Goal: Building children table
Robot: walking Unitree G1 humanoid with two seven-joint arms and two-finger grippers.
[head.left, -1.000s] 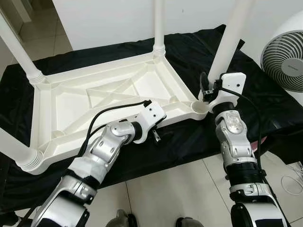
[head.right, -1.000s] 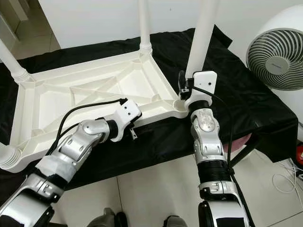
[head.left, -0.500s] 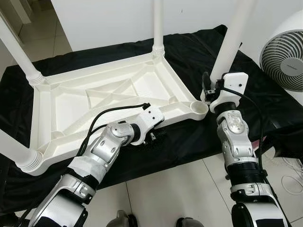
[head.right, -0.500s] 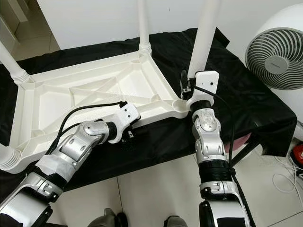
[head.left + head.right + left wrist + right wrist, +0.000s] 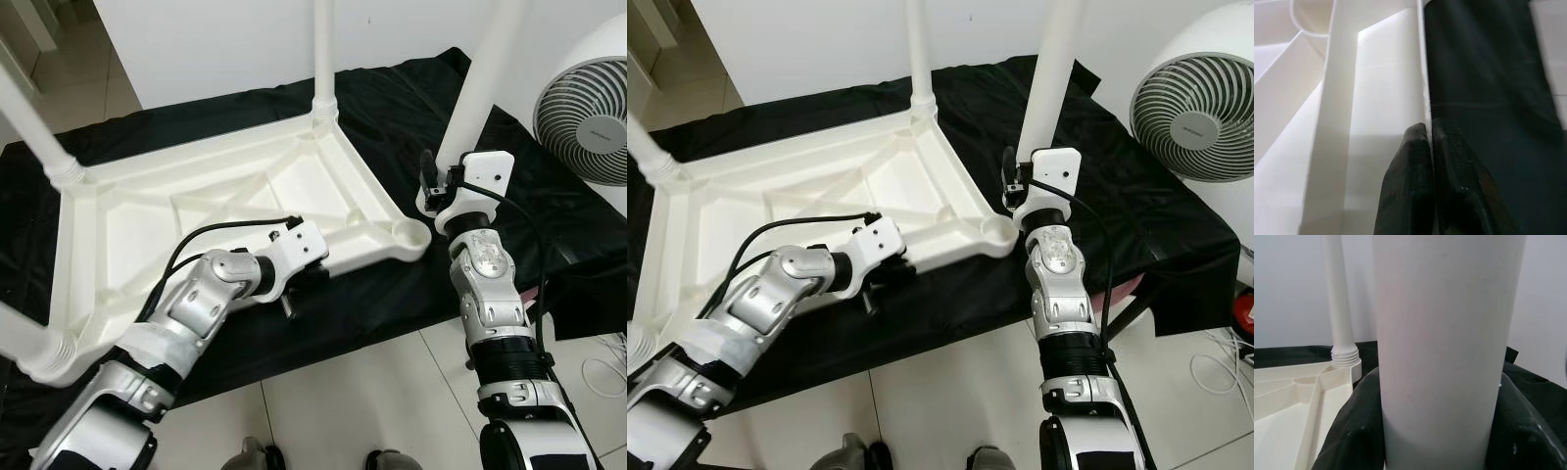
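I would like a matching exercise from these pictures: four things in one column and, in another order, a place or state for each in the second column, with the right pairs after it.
Things:
1. left tool
2. right tool
3. empty corner socket
4. fan

Places or states:
A. on the robot's right, beyond the black cloth
B. pinching the near rim of the upturned white tabletop
C. around a loose white table leg, held upright
D. at the tabletop's near right corner, no leg in it

Pairs: 1-B, 2-C, 3-D, 4-A
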